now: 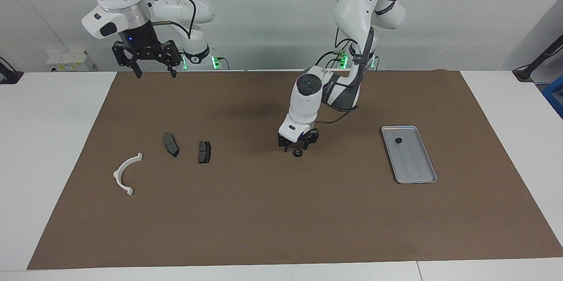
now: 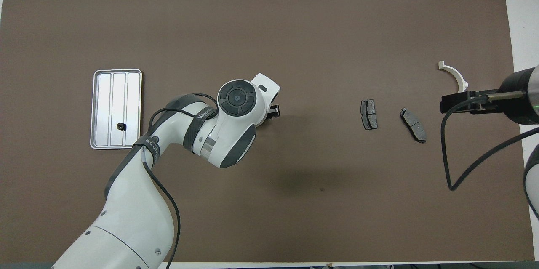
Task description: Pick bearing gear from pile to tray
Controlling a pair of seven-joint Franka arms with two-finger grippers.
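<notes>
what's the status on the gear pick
Left claw low over mat, open, beside loose gear. Right claw open, waiting high. One gear in tray. Nothing blocking.

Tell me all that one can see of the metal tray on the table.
The tray is a shallow silver-grey rectangle of metal, with rounded corners, a raised rim and long ribs along its floor. It lies flat on the brown mat, toward the left arm's end of the table. One small black round piece sits in it, near its robot-side end. No gripper touches it.

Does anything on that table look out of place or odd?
Nothing stands out. One small black piece lies in the tray, another on the mat by the left end effector; the brake pads lie flat.
</notes>
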